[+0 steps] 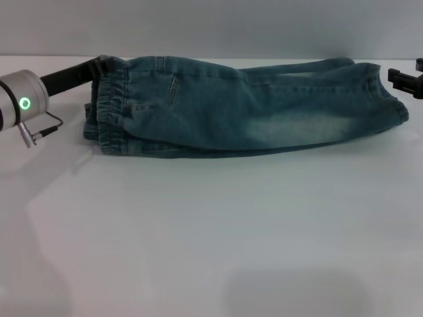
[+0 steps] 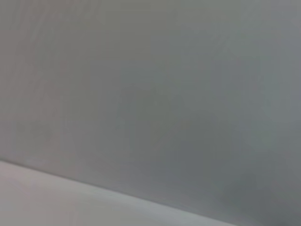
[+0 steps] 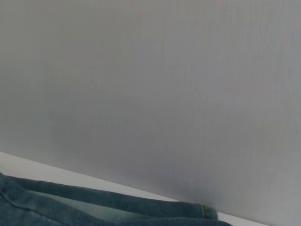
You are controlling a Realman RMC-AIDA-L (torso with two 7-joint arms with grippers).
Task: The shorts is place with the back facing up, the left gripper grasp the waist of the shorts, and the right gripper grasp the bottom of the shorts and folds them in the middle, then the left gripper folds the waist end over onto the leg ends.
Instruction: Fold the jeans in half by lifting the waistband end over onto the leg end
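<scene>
The shorts [image 1: 244, 105] lie folded lengthwise along the far side of the white table [image 1: 211, 231], in faded blue-green denim with a pale worn patch. The ruffled waist [image 1: 106, 112] is the end on the left, and the leg ends [image 1: 393, 109] are on the right. My left gripper [image 1: 99, 65], on its black arm, reaches the far corner of the waist, where the denim hides its tip. My right gripper [image 1: 408, 74] hovers open just beyond the leg ends, holding nothing. The right wrist view shows the shorts [image 3: 94, 207] and a leg hem [image 3: 207, 210].
A grey wall [image 1: 211, 26] rises right behind the table's far edge. The silver cuff [image 1: 20, 102] of my left arm, with a green light and a thin cable, sits at the left edge. The left wrist view shows only wall and a strip of table [image 2: 47, 202].
</scene>
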